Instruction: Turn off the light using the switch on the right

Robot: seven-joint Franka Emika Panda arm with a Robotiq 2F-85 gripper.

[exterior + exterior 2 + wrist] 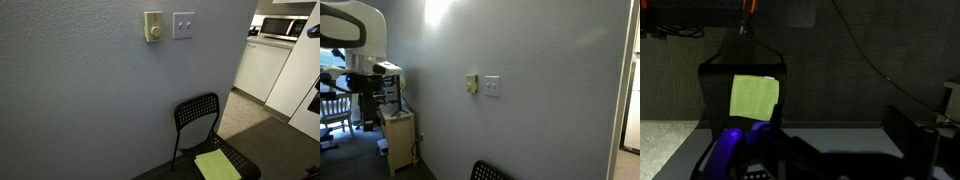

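1. The gripper [768, 156] shows only as dark shapes with a blue-violet glow along the bottom edge of the wrist view. Its jaws are wide apart.
2. Straight ahead of the gripper in that view stands a black chair [744, 92] carrying a yellow-green pad [754, 97] on its seat.
3. The switch [183, 25], a white, nearly square plate with two small toggles at its middle, is mounted flat on the grey-blue wall [80, 90]. In an exterior view the switch [492, 87] lies well apart from the white robot arm [352, 28], which fills the far upper corner of that frame.
4. A narrower cream plate [152, 27] with a round knob [471, 84] sits just beside the switch, on the side nearer the arm.
5. Below the switch, the chair [200, 122] stands close to the wall with its pad [217, 165] facing up.
6. A bright patch of light [440, 10] falls on the wall above the two plates.
7. Under the arm stands a small cart [398, 138].
8. Past the wall's end, a microwave [284, 27] rests above white cabinets [262, 68].
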